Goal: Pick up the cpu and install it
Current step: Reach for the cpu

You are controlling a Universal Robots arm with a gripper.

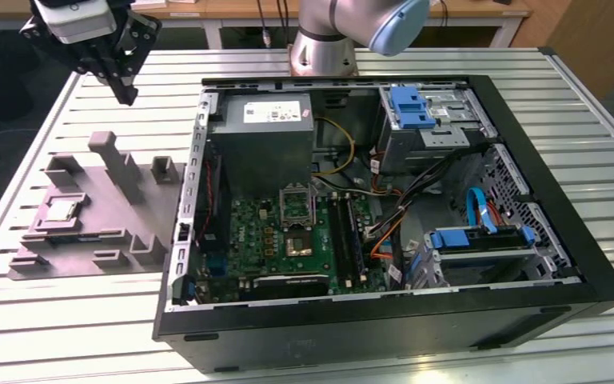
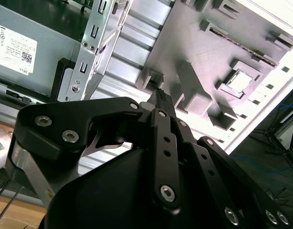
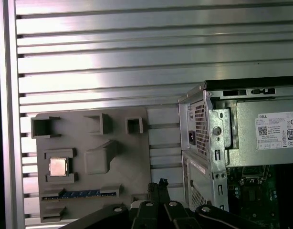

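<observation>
The cpu [image 1: 60,210] lies flat in a square pocket of a grey moulded holder [image 1: 125,200]. Its silvery metal top faces up and its edges run square with the pocket walls. Being square, it has no longer side to speak of. It also shows in the first wrist view [image 3: 58,167] and the second wrist view [image 2: 242,82], bright against the dull grey around it. The holder stands just beside the open computer case [image 1: 563,208], on the exterior view's left.

The gripper [image 1: 129,96] hangs in the air above the far end of the holder, well apart from the cpu, and tilts down toward the tabletop. The fingers meet at one narrow tip in both wrist views [image 2: 161,97] [image 3: 161,183], closed with nothing between them. The arm [image 1: 323,44] rises from its base behind the case, with a pale blue cap on a joint above.

Inside the case a grey power supply [image 1: 268,136] sits over the green motherboard [image 1: 253,240]. The board's socket [image 1: 298,240] is uncovered, with its metal frame swung up.

The tabletop [image 1: 73,320] is built of long ribbed aluminium slats. Wooden furniture stands beyond its far edge, and dark floor shows at the exterior view's left.
</observation>
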